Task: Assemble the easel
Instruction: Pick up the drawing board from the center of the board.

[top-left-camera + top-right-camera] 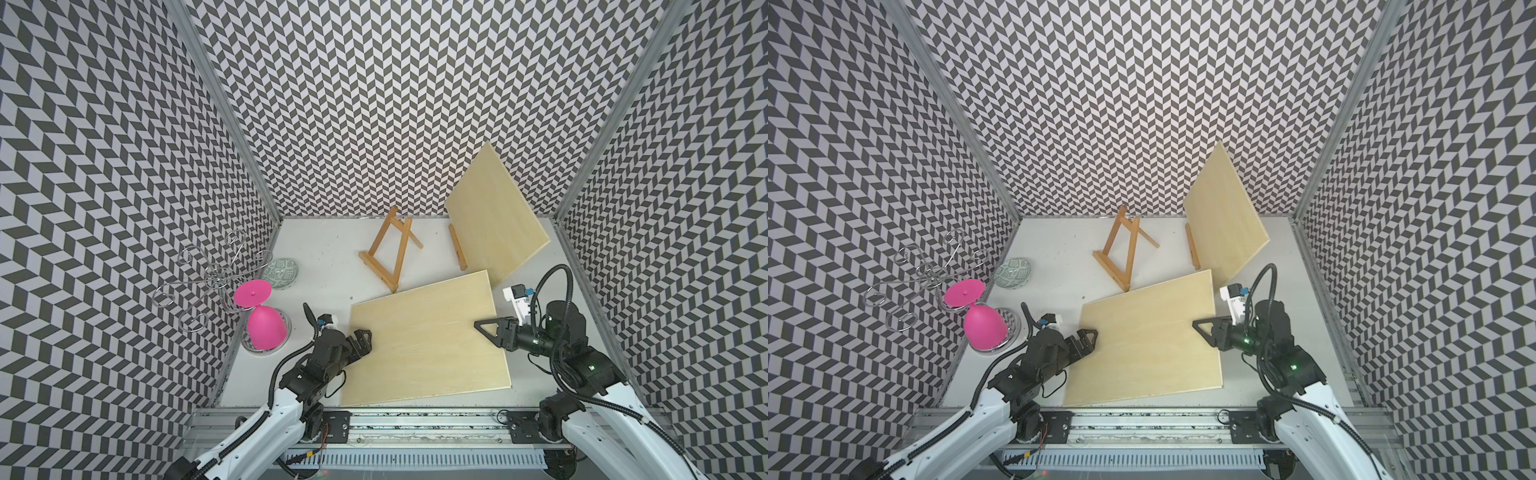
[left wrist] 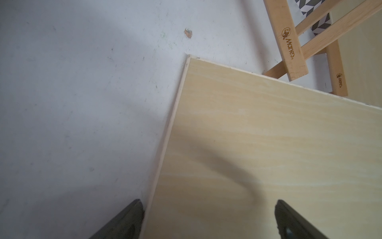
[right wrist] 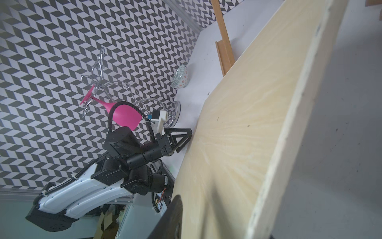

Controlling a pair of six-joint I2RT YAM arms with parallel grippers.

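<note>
Plywood board (image 1: 428,336) is tilted, its right end raised off the table (image 1: 324,257), and the small wooden easel (image 1: 388,249) stands just beyond its far edge, one foot close to that edge. My left gripper (image 1: 366,334) sits at the board's left edge, jaws spread wide and holding nothing. My right gripper (image 1: 484,330) straddles the board's right edge with one finger (image 3: 175,209) over the top face and the other almost wholly hidden, not yet clamped. Beyond the board's far right corner a second board (image 1: 496,220) leans on a second easel (image 1: 457,247), and off its left side a pink glass (image 1: 266,328) hangs from a wire rack (image 1: 208,274) near a patterned bowl (image 1: 280,272).
</note>
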